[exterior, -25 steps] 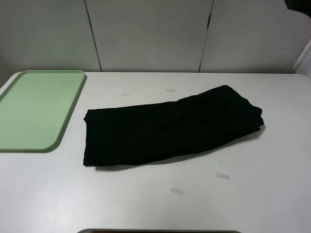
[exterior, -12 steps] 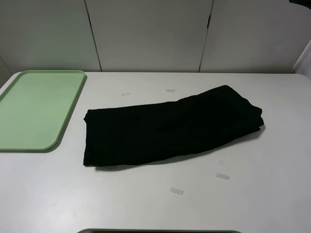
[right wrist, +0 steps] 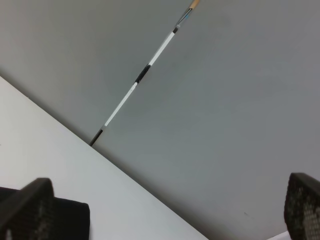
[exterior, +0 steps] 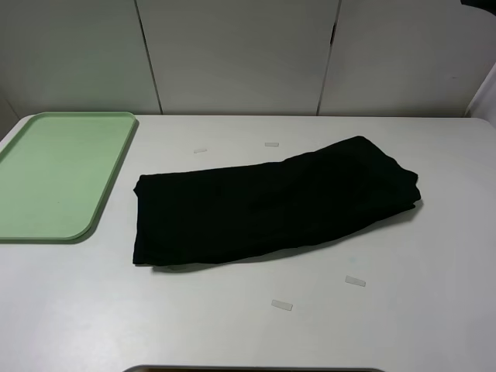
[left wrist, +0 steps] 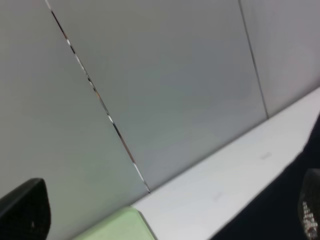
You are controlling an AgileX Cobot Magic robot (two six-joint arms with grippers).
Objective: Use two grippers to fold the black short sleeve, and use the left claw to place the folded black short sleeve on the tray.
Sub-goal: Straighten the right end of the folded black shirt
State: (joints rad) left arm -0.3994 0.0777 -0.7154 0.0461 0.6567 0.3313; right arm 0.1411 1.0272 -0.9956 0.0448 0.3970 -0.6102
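The black short sleeve lies folded into a long band across the middle of the table, no lettering showing. A dark edge of it shows in the left wrist view. The tray sits empty at the table's left, and its corner shows in the left wrist view. My left gripper is open and empty, raised and facing the back wall. My right gripper is also open and empty, held high. Neither claw shows in the exterior high view, only a dark bit of the right arm at the top right corner.
Several small pale tape marks lie on the white table, such as one near the front and one behind the shirt. Grey wall panels stand behind the table. A dark edge runs along the table's front.
The dark part of the right arm at the top right corner has pulled almost out of the exterior high view. The shirt and tray have not moved.
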